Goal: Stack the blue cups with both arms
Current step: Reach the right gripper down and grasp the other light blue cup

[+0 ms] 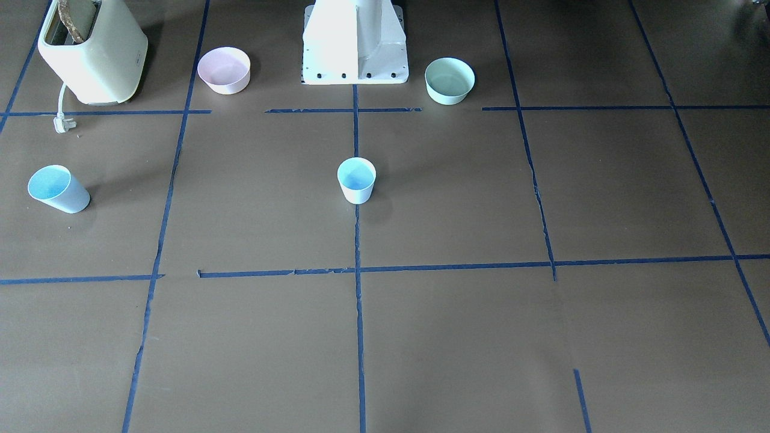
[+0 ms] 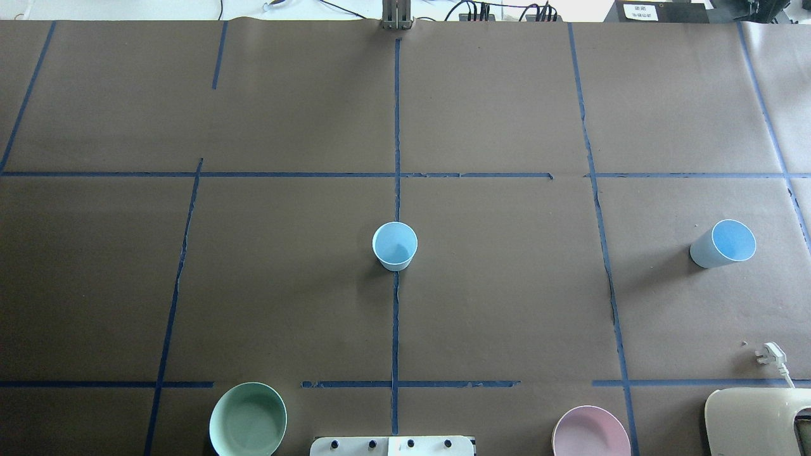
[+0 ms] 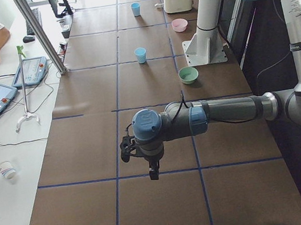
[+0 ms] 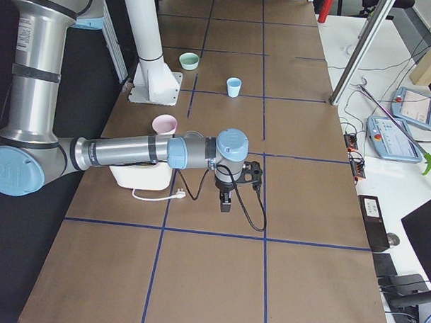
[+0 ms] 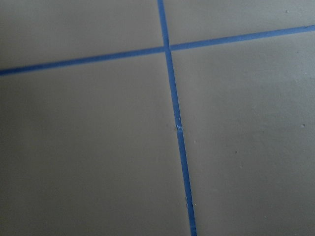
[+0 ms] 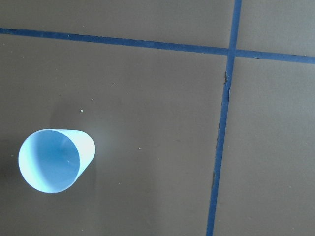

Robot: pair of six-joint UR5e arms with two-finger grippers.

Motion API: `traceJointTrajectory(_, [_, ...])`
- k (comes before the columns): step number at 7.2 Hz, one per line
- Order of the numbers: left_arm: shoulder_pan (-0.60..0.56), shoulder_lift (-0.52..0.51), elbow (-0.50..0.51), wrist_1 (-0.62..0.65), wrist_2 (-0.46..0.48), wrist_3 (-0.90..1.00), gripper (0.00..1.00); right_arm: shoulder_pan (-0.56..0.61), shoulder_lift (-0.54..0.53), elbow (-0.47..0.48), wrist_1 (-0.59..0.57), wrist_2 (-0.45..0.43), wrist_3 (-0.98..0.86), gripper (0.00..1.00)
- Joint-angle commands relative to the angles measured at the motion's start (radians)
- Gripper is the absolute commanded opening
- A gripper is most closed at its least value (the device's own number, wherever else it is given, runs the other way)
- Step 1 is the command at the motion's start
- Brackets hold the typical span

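**Two empty cups apart, both arms aloft**

Nearest the side cameras, the left arm [image 3: 198,119] and the right arm [image 4: 131,153] are held level above the table [image 1: 457,337]. The left gripper [image 3: 154,173] and the right gripper [image 4: 224,206] are pointed down, clear of everything. Whether they are wide or narrow cannot be told from these views. One cup [image 1: 356,180] is stood upright on the centre tape line [image 1: 358,288], empty. The second cup [image 1: 58,189] is stood upright well apart from it, toward the robot's right, also empty; it is seen below the right wrist camera. Beside the pedestal [image 1: 355,45], a pink bowl [image 1: 224,70] and a mint bowl [image 1: 449,80] are set, each empty. A brown slice [image 1: 77,18] is held in the slot of the toaster [image 1: 93,51].
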Motion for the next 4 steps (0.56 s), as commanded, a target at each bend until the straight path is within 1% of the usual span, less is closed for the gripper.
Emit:
traceJointTrajectory(1, [-0.001, 0.013, -0.010, -0.025, -0.004, -0.013, 1.00, -0.116, -0.024, 0.007, 0.242, -0.022, 0.305, 1.00])
traceJointTrajectory(2, [-0.001, 0.013, -0.010, -0.029, -0.004, -0.013, 1.00, -0.191, -0.032, 0.007, 0.346, -0.054, 0.444, 1.00])
traceJointTrajectory(3, [-0.001, 0.013, -0.010, -0.030, -0.004, -0.013, 1.00, -0.267, -0.033, -0.003, 0.426, -0.118, 0.548, 1.00])
traceJointTrajectory(4, [-0.001, 0.013, -0.010, -0.030, -0.004, -0.013, 1.00, -0.299, -0.033, -0.050, 0.519, -0.146, 0.590, 1.00])
